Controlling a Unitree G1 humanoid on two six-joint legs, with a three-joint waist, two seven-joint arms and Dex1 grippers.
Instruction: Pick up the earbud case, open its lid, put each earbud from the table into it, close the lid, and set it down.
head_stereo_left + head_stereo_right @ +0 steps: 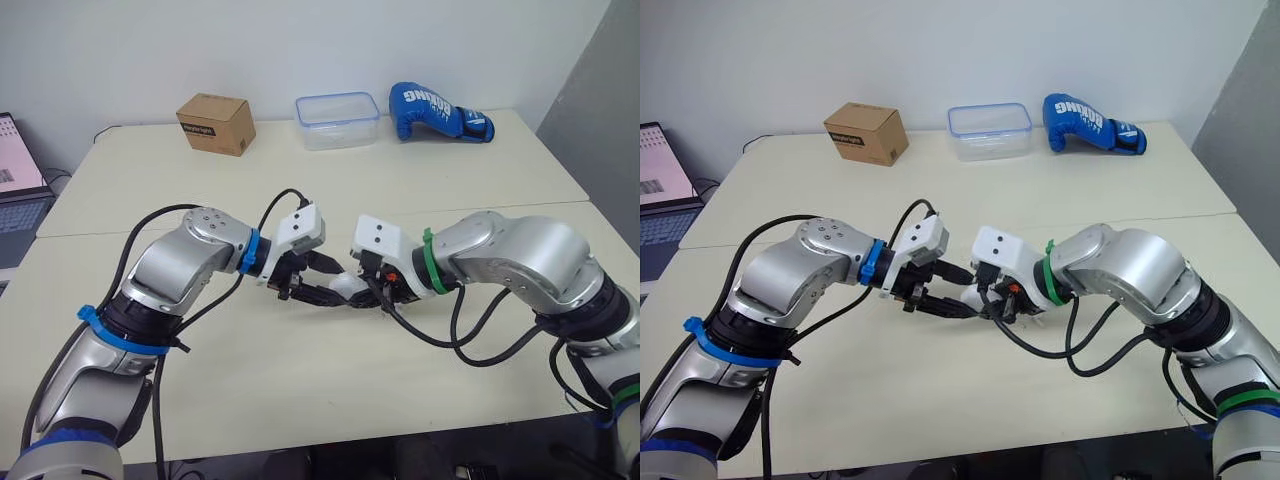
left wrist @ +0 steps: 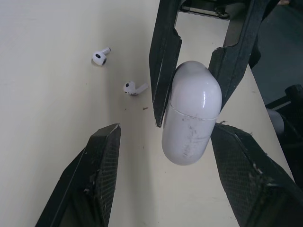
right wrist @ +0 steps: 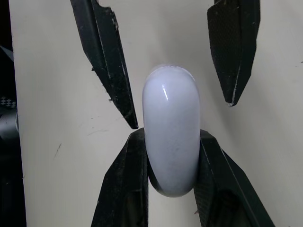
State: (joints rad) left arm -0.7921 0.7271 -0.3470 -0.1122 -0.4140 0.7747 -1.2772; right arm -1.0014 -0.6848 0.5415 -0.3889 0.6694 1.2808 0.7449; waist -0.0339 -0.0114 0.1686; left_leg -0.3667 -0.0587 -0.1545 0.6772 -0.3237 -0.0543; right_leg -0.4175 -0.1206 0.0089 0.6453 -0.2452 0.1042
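A pale cream tabletop (image 1: 300, 380), crossed by a seam where two tables meet, stands against a plain white wall (image 1: 300, 40). A glossy white pill-shaped earbud case (image 3: 170, 109) is held over the middle of the table, clear of the surface.

Well beyond the case, along the far edge, sits a clear plastic food box with a blue rim (image 1: 337, 119). A closed brown cardboard box (image 1: 215, 123) is beyond the case to the left. A blue boxing glove with white lettering (image 1: 438, 112) is beyond it to the right. Far to the left of the case, an open laptop (image 1: 18, 190) shows at the table's side.

The case's lid is closed, and the seam runs around its body. Two small white earbuds (image 2: 100, 56) (image 2: 132, 88) lie bare on the table near the case, a little apart from each other.

The right gripper (image 3: 171, 142) pinches the case between its two black fingers, pressed against both flat sides. The left gripper (image 2: 166, 127) faces it, with its fingers spread wide on either side of the case's free end and not gripping it.
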